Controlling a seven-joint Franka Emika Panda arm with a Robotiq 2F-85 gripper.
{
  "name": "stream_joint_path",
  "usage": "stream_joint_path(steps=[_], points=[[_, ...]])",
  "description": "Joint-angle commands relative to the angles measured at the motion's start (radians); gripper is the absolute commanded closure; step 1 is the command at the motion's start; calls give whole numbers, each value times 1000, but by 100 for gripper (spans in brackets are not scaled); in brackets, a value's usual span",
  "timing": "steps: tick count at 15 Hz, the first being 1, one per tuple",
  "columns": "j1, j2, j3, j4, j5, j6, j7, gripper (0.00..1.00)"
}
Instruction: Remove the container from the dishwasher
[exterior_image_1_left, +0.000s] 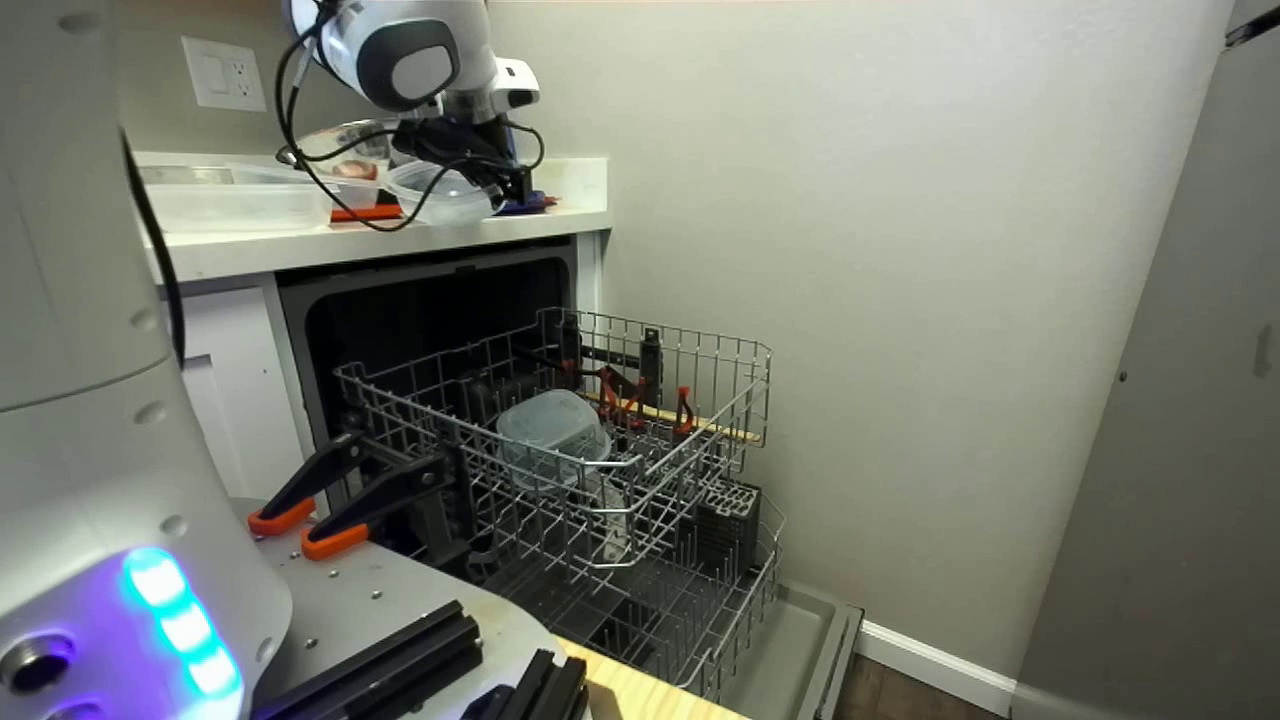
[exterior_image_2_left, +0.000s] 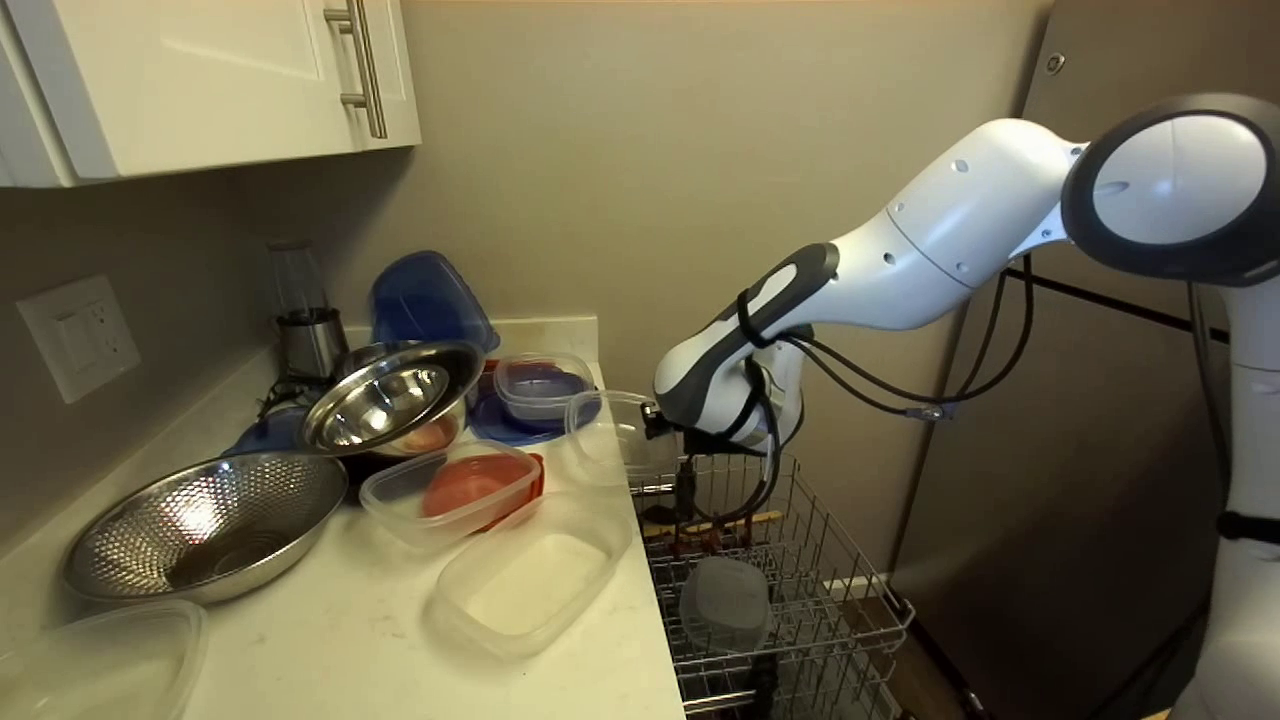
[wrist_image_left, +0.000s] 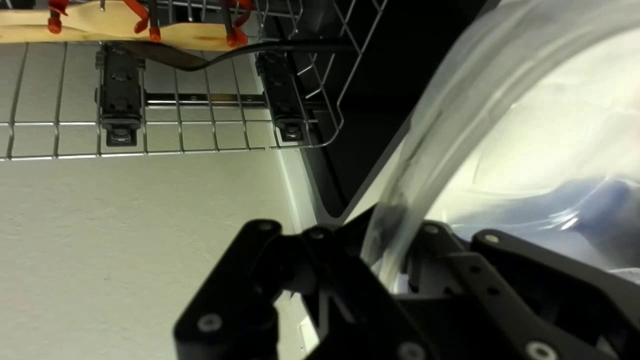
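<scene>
The dishwasher (exterior_image_1_left: 440, 300) is open under the counter with its racks pulled out. A pale clear container (exterior_image_1_left: 550, 425) lies in the upper rack (exterior_image_1_left: 735, 350); it also shows in an exterior view (exterior_image_2_left: 725, 605). My gripper (wrist_image_left: 392, 245) is shut on the rim of another clear container (wrist_image_left: 450, 125) and holds it at the counter's edge above the dishwasher. This held container shows in both exterior views (exterior_image_1_left: 445, 195) (exterior_image_2_left: 608, 432), with the gripper at its rim (exterior_image_1_left: 512, 192) (exterior_image_2_left: 655, 422). I cannot tell whether its base touches the counter. The fingertips are partly hidden.
The counter (exterior_image_2_left: 330, 640) bears several clear containers (exterior_image_2_left: 530, 580), a colander (exterior_image_2_left: 210, 525), steel bowls (exterior_image_2_left: 390, 400) and blue lids (exterior_image_2_left: 425, 300). A wall (exterior_image_1_left: 850, 250) stands beside the rack. Black-and-orange clamps (exterior_image_1_left: 350, 500) sit by the robot base.
</scene>
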Motion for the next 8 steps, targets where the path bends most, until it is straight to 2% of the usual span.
stream_joint_path(steps=[1, 8], points=[[169, 0, -173, 18, 26, -21, 87, 99], [595, -34, -552, -1, 8, -101, 185, 99]])
